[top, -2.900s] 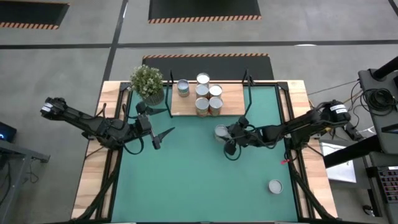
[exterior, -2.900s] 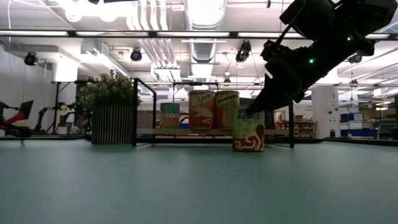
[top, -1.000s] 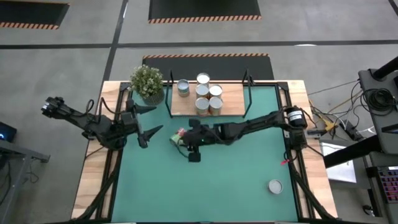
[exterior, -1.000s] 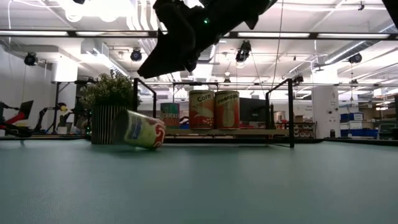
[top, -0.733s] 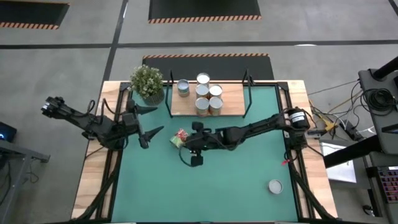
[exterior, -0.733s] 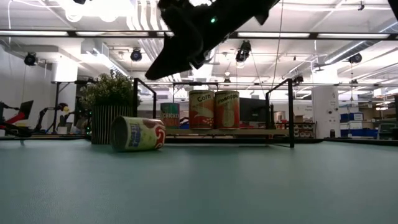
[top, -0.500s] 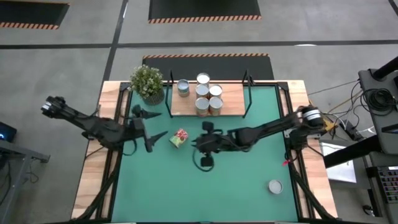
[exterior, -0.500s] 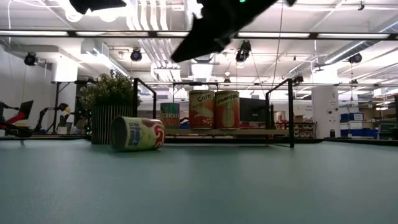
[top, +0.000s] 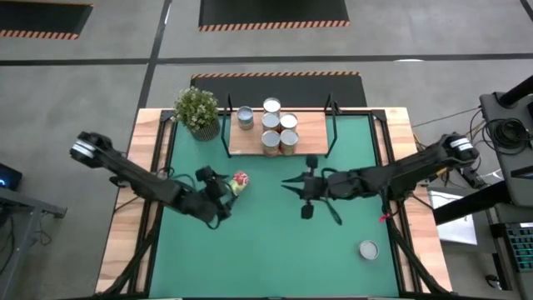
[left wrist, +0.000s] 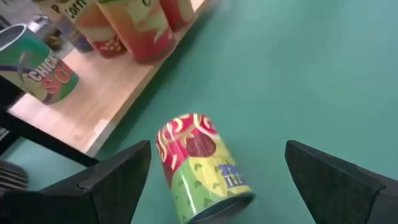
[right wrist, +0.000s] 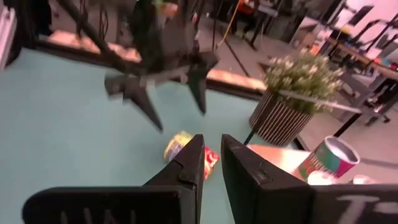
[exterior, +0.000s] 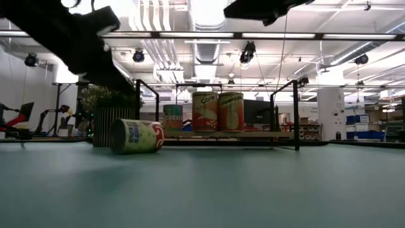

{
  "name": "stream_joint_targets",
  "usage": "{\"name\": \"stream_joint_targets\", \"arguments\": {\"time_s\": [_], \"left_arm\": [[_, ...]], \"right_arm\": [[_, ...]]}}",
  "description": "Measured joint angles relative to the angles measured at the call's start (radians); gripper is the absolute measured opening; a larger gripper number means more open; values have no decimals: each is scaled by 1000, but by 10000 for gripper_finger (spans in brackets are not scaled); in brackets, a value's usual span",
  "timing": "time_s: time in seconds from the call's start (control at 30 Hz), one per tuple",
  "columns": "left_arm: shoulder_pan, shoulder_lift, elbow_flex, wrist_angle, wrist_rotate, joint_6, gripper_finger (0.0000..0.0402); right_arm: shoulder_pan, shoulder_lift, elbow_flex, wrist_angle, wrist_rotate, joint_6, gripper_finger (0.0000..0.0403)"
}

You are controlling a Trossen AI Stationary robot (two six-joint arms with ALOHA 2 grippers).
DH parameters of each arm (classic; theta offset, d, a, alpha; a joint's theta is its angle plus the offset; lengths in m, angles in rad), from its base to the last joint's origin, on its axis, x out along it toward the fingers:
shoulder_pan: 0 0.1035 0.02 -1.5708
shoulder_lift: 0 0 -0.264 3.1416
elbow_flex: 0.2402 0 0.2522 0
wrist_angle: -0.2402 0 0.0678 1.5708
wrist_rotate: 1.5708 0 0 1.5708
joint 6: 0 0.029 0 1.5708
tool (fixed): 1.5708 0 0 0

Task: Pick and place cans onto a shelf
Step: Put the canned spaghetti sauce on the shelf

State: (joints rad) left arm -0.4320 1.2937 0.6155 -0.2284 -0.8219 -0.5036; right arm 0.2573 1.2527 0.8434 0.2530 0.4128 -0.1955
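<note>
Since the earlier high view the right gripper (top: 293,184) has left the fallen can (top: 240,181) and drawn back toward the right of the mat (top: 275,250), while the left gripper (top: 223,193) has swung in from the left edge to sit just beside that can. The can lies on its side on the mat, in front of the shelf (top: 310,137), which carries six upright cans (top: 272,123); one more can (top: 368,249) stands alone, well apart near the mat's right front corner. In the low view the fallen can (exterior: 136,136) rests on the mat with its end facing left, in front of the plant (exterior: 112,117), the left arm hanging dark above it and the shelf (exterior: 215,134) behind. In the left wrist view the fingers (left wrist: 118,171) are spread wide on either side of the can (left wrist: 200,168), touching nothing. In the right wrist view the right fingers (right wrist: 189,163) are nearly pressed together and empty, and the can (right wrist: 186,149) lies farther off beneath the left gripper (right wrist: 163,84). The job has apparently passed to the left arm; gripping a can on its side, then standing it on the shelf, looks awkward.
</note>
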Motion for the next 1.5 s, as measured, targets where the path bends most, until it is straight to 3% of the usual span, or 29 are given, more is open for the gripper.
{"name": "stream_joint_targets", "arguments": {"time_s": [0.2, 0.47, 0.83, 1.03, 1.2, 1.37, 1.5], "left_arm": [[6, 181, 0, 23, -81, -47, 352], [11, 305, -19, 18, -83, -190, 349], [11, 360, -50, 20, -85, -322, 286], [11, 353, -29, 11, -72, -326, 276], [16, 279, 84, -169, 60, -343, 275], [48, 184, 288, -510, 284, -380, 275], [110, 139, 465, -720, 524, -382, 275]], "right_arm": [[0, -54, -35, 10, -1, 6, 43], [0, -37, -36, 13, -1, 9, 43], [0, -25, -34, 14, -1, 3, 43], [0, -25, -34, 14, -1, 5, 43], [0, -25, -34, 13, 0, 13, 43], [0, -26, -34, 11, 0, 13, 43], [0, -27, -34, 11, 0, 13, 43]]}}
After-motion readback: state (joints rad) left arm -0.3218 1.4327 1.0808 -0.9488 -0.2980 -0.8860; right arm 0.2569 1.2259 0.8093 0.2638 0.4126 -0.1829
